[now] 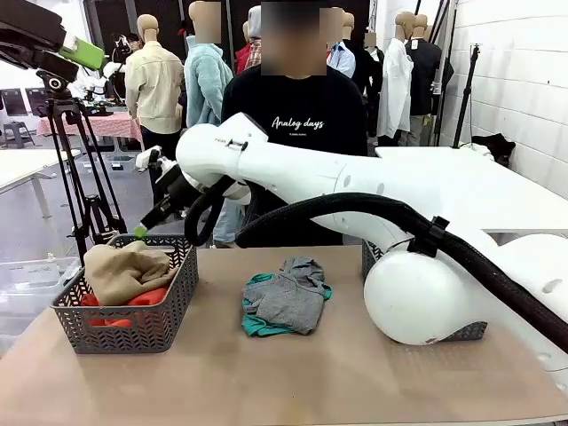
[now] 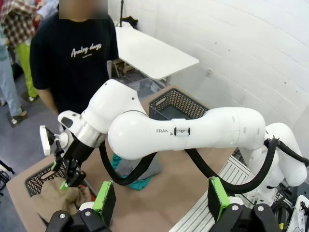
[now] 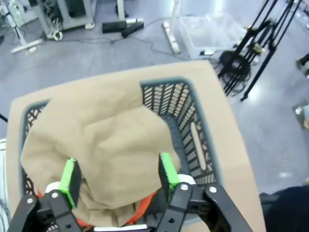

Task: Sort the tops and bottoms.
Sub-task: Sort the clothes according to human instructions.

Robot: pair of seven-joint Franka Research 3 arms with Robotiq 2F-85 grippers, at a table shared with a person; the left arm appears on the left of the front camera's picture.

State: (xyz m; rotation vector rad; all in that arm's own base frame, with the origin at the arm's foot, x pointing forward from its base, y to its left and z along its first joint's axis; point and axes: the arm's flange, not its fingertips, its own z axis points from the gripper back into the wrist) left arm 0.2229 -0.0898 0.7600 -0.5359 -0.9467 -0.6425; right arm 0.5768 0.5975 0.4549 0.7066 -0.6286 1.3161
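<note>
Left tool (image 2: 161, 198), upper left in the front view: jaws spread wide, empty. Left basket (image 1: 182, 293): tan T-shirt (image 1: 120, 271) heaped over orange-red T-shirt (image 1: 146, 297). Right tool (image 3: 119, 178) hangs just above the tan, jaws spread, pinching nothing. Table (image 1: 337, 390) centre: grey T-shirt (image 1: 288, 297) crumpled on teal T-shirt (image 1: 257, 328). Both likely light and limp; they will drape and drag. Best hold: a raised fold on the grey's top, clear of the teal.
</note>
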